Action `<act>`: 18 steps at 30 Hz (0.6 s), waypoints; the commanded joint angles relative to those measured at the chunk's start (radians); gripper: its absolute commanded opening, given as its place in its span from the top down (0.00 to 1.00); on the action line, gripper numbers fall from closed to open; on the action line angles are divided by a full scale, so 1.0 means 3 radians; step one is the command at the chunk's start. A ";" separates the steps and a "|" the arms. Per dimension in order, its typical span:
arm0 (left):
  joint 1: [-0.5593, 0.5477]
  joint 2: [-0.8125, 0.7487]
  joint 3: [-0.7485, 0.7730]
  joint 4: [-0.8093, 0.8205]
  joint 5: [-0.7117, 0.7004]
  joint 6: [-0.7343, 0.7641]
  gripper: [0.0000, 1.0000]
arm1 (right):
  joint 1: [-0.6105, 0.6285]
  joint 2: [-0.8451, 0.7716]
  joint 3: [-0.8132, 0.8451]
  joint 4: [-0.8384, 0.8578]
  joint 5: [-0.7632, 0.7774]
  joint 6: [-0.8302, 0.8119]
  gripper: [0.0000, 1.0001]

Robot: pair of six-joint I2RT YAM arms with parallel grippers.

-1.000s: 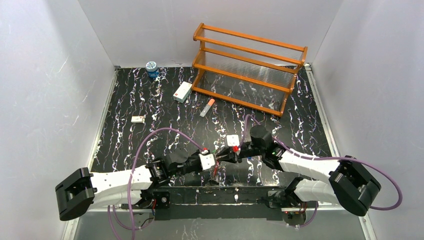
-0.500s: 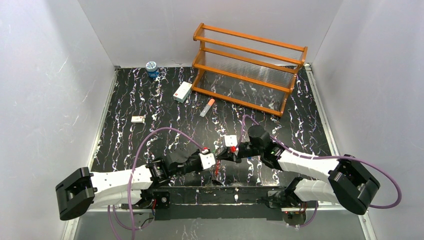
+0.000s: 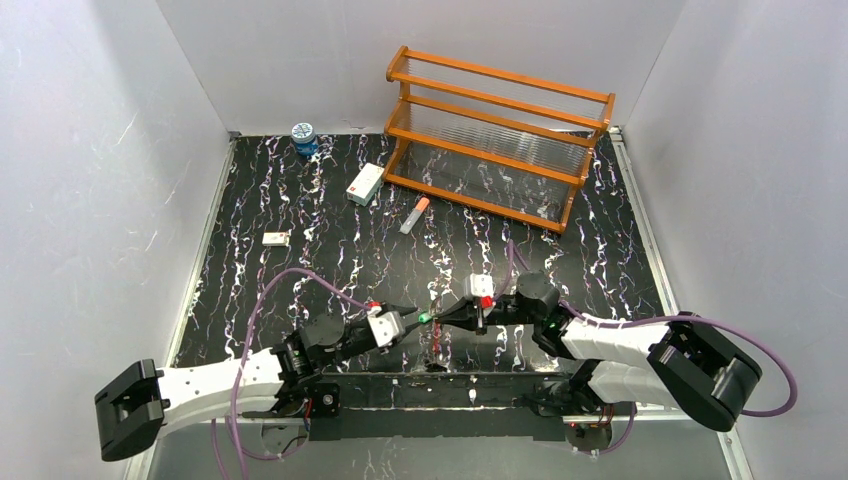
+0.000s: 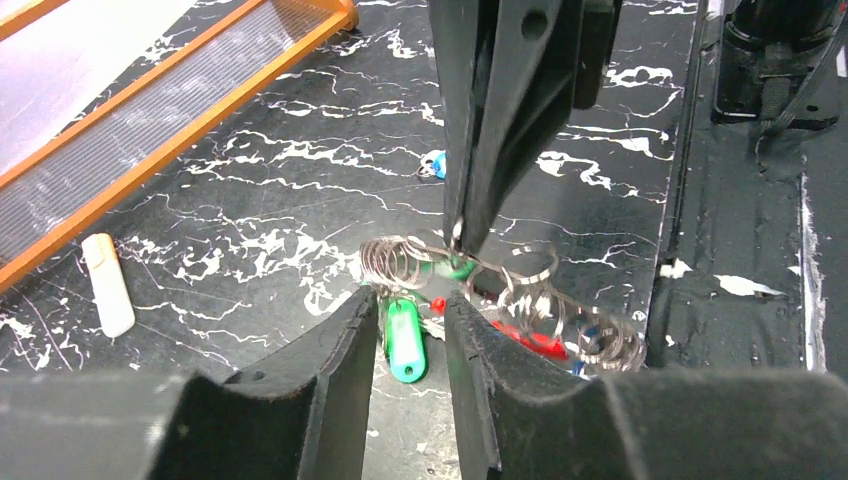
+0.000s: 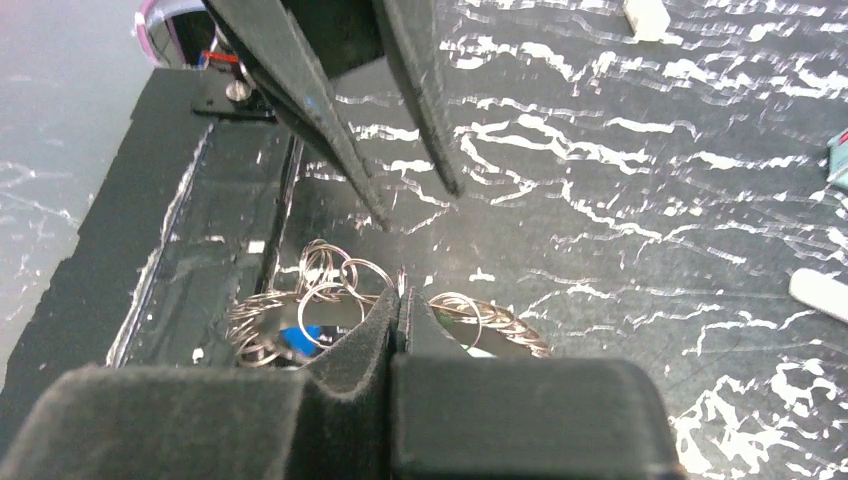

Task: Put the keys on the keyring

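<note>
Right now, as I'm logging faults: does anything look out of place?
The keyring is a tangled clump of silver loops at the tips of the right gripper, not one clean loop. A blue key lies apart on the table.

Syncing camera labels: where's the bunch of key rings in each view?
Top external: ring bunch near-edge centre, under the right hand tip.
Left wrist: ring bunch centre frame, at that tip.
Right wrist: ring bunch lower left, partly behind its own shut fingers.
Shared landmark: orange-and-white tube.
</note>
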 commanded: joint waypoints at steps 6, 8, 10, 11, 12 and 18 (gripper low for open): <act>-0.0023 -0.0263 -0.0363 0.0706 0.0140 -0.0227 0.71 | 0.0018 -0.0034 -0.0110 0.1170 -0.0148 0.0525 0.99; -0.0022 -0.0243 -0.0366 0.0783 0.0176 -0.0235 0.74 | 0.0018 -0.0021 -0.0114 0.1230 -0.0174 0.0565 0.99; -0.0019 -0.0185 -0.0366 0.0859 0.0195 -0.0258 0.76 | 0.0013 -0.0007 -0.0106 0.1260 -0.0183 0.0590 0.99; -0.0020 -0.0150 -0.0354 0.0891 0.0199 -0.0278 0.76 | 0.0016 -0.0002 -0.0105 0.1269 -0.0185 0.0596 0.99; -0.0021 -0.0115 -0.0351 0.0927 0.0210 -0.0295 0.77 | 0.0017 0.0004 -0.0099 0.1270 -0.0195 0.0601 0.99; -0.0019 0.0091 -0.0283 0.1130 0.0294 -0.0354 0.80 | 0.0016 0.0026 -0.0066 0.1216 -0.0235 0.0604 0.99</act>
